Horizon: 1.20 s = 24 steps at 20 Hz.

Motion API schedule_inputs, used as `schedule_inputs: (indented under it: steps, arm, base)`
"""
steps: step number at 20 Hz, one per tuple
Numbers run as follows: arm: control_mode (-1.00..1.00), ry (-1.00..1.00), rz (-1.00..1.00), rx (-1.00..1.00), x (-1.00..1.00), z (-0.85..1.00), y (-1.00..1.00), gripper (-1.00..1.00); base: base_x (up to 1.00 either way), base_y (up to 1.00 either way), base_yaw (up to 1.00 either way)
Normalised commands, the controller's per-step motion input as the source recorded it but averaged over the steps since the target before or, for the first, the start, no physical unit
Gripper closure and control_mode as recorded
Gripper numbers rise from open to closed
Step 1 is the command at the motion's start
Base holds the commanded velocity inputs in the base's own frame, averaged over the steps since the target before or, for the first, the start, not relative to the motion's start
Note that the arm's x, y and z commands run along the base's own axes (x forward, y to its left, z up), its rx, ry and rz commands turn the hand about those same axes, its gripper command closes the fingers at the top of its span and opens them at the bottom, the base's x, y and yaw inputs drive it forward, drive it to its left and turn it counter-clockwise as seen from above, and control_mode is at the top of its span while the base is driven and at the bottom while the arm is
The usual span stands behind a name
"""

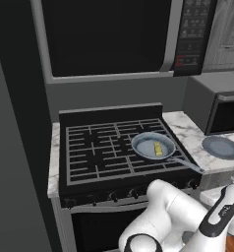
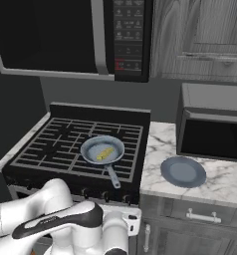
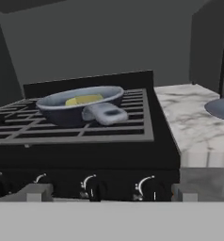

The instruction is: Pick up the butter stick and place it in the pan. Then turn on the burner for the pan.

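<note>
Now, butter stick (image 1: 159, 147): soft, slippery; it lies in the pan (image 1: 142, 146).
Knob (image 3: 147, 187): you pinch its edges.
Gripper: spread wide.

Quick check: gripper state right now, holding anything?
Gripper: open and empty. It holds no butter stick; that lies in the pan.

No text can be read; the microwave control panel (image 2: 128, 35) markings are too blurred to make out.
</note>
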Motion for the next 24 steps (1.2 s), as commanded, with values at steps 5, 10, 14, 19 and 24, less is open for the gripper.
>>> schedule_inputs:
  steps: [5,10,14,19,24]
  arm:
    - [-1.00,-0.08,0.00,0.00,0.00,-0.22,0.00,-1.00]
    - [-1.00,-0.06,0.00,0.00,0.00,-0.11,-0.01,-1.00]
    - [-1.00,0.00,-0.01,0.02,0.04,0.00,-0.09,-1.00]
    - [-1.00,0.00,0.00,0.02,0.08,0.00,-0.13,-1.00]
    - [-1.00,-0.01,0.00,0.00,0.11,0.00,-0.06,-1.00]
  base:
    - [0.00,0.00,0.00]
    - [0.00,0.00,0.00]
    - [0.00,0.00,0.00]
    - [0.00,0.00,0.00]
    - [0.00,0.00,0.00]
